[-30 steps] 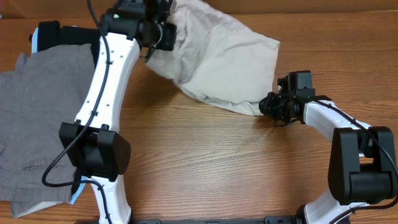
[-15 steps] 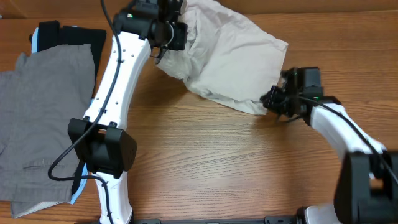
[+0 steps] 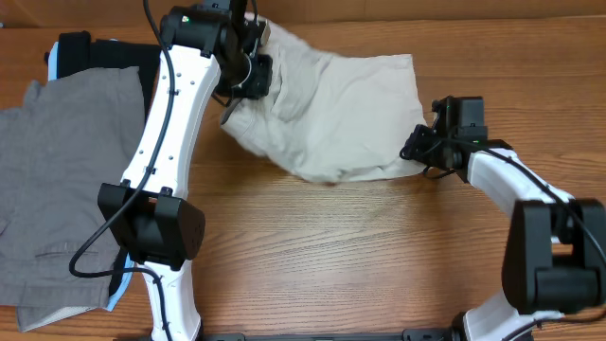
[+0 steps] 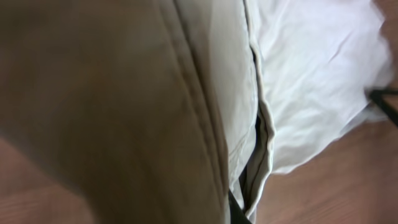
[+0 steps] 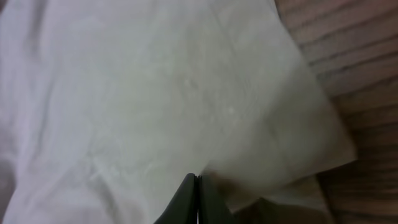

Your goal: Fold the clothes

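Note:
The beige clothes point(image 3: 331, 109) lie rumpled on the wooden table at the back centre. My left gripper point(image 3: 248, 78) is shut on their left edge, and cloth with a long seam point(image 4: 199, 112) fills the left wrist view, where only a dark sliver of a finger point(image 4: 239, 213) shows. My right gripper point(image 3: 418, 149) is shut on the lower right corner of the clothes. In the right wrist view the fingers point(image 5: 189, 202) are pressed together with pale cloth point(image 5: 155, 93) over them.
Large grey trousers point(image 3: 57, 189) lie at the left side of the table. Black and light-blue garments point(image 3: 90, 49) sit at the back left. Bare wood point(image 3: 360, 256) lies in front of the clothes.
My left gripper has come down and toward the front with the cloth edge. The clothes now lie lower and spread wider. My right gripper has shifted slightly back while holding the corner.

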Controlling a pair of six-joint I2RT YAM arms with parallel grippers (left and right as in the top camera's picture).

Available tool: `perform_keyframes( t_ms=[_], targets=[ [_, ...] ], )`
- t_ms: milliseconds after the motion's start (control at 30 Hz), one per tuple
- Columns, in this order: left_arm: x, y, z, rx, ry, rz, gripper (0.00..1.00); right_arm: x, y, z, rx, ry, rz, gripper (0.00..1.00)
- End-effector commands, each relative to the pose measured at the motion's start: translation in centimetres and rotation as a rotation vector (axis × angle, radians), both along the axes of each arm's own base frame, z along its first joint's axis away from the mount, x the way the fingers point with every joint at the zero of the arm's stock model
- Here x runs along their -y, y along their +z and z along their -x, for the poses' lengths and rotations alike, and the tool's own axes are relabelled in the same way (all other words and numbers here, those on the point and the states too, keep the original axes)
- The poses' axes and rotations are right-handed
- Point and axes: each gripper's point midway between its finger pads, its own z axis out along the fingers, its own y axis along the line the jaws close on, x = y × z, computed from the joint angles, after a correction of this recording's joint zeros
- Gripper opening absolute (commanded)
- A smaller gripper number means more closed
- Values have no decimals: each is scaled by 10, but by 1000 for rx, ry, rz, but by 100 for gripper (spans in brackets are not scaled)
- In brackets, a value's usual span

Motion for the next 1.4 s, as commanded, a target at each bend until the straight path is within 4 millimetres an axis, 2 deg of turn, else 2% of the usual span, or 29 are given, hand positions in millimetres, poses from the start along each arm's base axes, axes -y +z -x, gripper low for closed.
perform_keyframes(
  t_ms=[0,133,333,400,500,633,667,800,900,967,1100,1233,1367],
  targets=[
    [-7,15,8,9,-24,-5,4,3,-10,-1,-11,2,20,4],
    [-15,11,18,-33,-39,-33,4,3,-21,17,-98,-2,17,4],
    [-43,5,29,-81,-11,-162,4,5,-39,74,-357,-37,16,4],
    [-52,4,31,-93,5,-187,4,5,-42,87,-411,-52,12,4],
    [-68,4,29,-91,29,-216,4,-4,-38,97,-448,-30,-20,4],
    [-116,8,12,-25,117,-417,4,-27,-18,108,-438,72,-69,4],
    [-123,10,7,-4,138,-435,4,-30,-11,109,-423,89,-69,4],
    [-119,13,-10,64,153,-392,4,-45,26,103,-301,159,-94,4],
    [-112,14,-13,76,144,-365,4,-47,54,91,-178,195,-88,4],
    [-107,13,-14,78,136,-354,4,-47,64,80,-106,214,-74,4],
    [-96,13,-15,86,114,-330,4,-49,64,62,-33,234,-64,4],
    [-82,14,-18,107,90,-312,4,-53,51,43,14,265,-57,4],
    [-56,16,-23,137,48,-234,4,-66,34,29,56,338,-71,4]
  ],
)
